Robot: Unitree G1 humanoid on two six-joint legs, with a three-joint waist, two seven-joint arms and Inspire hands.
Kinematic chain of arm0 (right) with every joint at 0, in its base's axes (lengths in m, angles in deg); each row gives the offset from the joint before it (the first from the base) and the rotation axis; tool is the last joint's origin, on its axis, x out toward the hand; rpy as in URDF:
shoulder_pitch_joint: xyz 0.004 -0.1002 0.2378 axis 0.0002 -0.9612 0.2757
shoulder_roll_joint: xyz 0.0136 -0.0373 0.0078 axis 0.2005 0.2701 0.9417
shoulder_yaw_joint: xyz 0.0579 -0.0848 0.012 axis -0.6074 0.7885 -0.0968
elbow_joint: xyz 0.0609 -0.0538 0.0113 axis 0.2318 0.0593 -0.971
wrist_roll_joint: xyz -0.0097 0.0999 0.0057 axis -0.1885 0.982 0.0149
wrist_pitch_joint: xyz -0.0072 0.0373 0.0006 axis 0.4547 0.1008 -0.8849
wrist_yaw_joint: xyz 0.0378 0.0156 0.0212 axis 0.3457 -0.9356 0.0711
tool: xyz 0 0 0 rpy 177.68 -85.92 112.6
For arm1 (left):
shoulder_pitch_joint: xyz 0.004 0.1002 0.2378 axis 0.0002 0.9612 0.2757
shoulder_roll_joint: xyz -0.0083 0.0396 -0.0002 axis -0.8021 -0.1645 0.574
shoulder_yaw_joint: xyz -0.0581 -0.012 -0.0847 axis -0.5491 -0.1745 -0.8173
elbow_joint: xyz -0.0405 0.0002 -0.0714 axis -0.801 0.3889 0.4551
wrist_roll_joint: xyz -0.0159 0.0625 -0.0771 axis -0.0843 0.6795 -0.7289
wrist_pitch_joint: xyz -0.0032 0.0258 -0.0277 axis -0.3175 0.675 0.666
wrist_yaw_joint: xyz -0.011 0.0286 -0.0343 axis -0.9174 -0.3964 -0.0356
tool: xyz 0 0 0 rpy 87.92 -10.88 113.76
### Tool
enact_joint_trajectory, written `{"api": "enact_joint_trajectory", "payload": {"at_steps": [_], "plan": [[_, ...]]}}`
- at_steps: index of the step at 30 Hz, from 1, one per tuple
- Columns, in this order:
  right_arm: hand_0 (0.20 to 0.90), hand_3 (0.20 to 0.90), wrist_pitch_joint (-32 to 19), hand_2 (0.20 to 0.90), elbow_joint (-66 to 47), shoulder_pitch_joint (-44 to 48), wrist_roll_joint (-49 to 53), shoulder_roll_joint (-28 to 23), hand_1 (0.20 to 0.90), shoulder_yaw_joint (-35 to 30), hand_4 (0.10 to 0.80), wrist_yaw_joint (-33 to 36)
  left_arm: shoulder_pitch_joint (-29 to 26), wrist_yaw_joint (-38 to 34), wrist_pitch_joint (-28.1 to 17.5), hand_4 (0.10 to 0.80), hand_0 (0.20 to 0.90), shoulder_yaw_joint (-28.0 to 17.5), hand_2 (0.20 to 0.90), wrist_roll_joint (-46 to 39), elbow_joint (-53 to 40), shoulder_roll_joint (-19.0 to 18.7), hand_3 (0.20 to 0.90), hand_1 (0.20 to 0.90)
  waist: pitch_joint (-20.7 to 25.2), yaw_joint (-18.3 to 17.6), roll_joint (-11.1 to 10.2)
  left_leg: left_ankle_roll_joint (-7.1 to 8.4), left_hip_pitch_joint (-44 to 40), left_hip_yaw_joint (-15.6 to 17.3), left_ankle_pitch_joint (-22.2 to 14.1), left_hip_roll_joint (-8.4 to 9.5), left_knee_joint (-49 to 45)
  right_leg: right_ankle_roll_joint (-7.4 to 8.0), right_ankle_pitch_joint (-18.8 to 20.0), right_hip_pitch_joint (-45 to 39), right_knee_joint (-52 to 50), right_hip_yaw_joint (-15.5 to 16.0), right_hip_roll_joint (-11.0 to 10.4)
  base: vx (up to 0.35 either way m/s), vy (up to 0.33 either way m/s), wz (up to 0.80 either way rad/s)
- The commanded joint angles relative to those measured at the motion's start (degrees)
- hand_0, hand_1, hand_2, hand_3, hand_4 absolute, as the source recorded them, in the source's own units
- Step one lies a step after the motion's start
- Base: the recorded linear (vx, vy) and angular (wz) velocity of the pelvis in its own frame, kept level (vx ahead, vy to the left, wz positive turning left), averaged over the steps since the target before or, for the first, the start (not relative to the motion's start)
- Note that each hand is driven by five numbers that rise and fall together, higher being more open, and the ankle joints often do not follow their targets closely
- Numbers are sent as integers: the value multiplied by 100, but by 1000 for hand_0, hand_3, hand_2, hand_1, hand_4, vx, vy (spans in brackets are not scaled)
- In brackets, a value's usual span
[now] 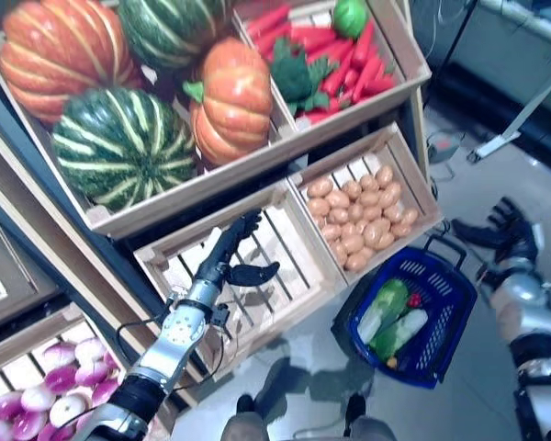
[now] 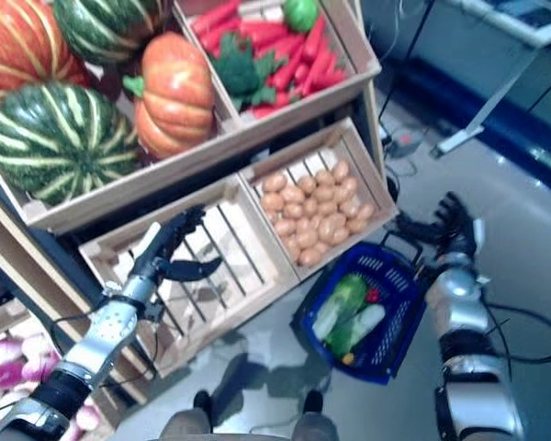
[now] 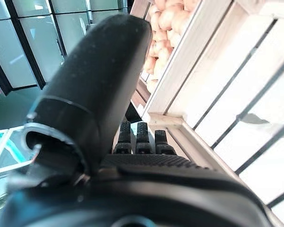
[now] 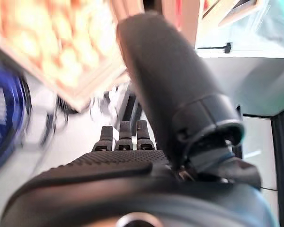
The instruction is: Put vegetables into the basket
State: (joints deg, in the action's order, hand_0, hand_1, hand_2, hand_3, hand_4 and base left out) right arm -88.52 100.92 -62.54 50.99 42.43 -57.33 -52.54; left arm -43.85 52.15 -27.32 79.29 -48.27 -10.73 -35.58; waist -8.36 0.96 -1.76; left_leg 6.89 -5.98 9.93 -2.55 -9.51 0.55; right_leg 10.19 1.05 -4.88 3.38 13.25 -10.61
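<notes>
Both hands' fingers (image 1: 243,234) stretch loose, empty; vegetables (image 1: 392,317) lie in the basket (image 1: 450,317) between them.

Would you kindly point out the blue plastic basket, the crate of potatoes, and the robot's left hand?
blue plastic basket (image 1: 452,292): left eye view, its right-hand mesh wall.
wooden crate of potatoes (image 1: 388,145): left eye view, bare slats.
left hand (image 1: 228,249): left eye view, its palm.

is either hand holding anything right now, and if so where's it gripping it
Nothing is held. The left hand hangs open over the empty crate; the right hand is open beside the basket.
</notes>
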Motion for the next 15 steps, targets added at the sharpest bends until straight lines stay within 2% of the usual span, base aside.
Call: {"api": "enact_joint_trajectory", "payload": {"at_steps": [1,4,8,15], "plan": [[900,900,-1001,900,-555,-447,304,370,900,178,800,-217,16,-216,-693,800,900,-60,900,368,111,207,900,900,423,-41,36,-90,150,-78,533,-112,413,-149,414,54,94,-124,-54,49,76,-2],[900,900,-974,900,-946,-990,52,1075,900,649,800,-175,316,-272,-706,800,900,-107,900,482,343,460,900,900,475,-167,44,-113,15,68,496,-105,445,-154,445,30,162,-243,-28,35,80,-17],[900,900,-743,900,-1353,-1475,-159,1479,900,1105,800,-411,597,-180,-647,800,900,-148,900,372,596,711,900,900,472,-287,70,-141,-53,132,473,-51,445,-153,453,-8,162,-306,-22,15,61,-9],[900,900,-310,900,-1307,-1804,-358,1688,900,2015,800,-694,657,-36,-681,800,900,22,900,-366,972,1180,900,900,410,-296,72,-184,-93,92,405,59,445,-123,427,-67,162,-199,-76,-15,55,-7]]}}
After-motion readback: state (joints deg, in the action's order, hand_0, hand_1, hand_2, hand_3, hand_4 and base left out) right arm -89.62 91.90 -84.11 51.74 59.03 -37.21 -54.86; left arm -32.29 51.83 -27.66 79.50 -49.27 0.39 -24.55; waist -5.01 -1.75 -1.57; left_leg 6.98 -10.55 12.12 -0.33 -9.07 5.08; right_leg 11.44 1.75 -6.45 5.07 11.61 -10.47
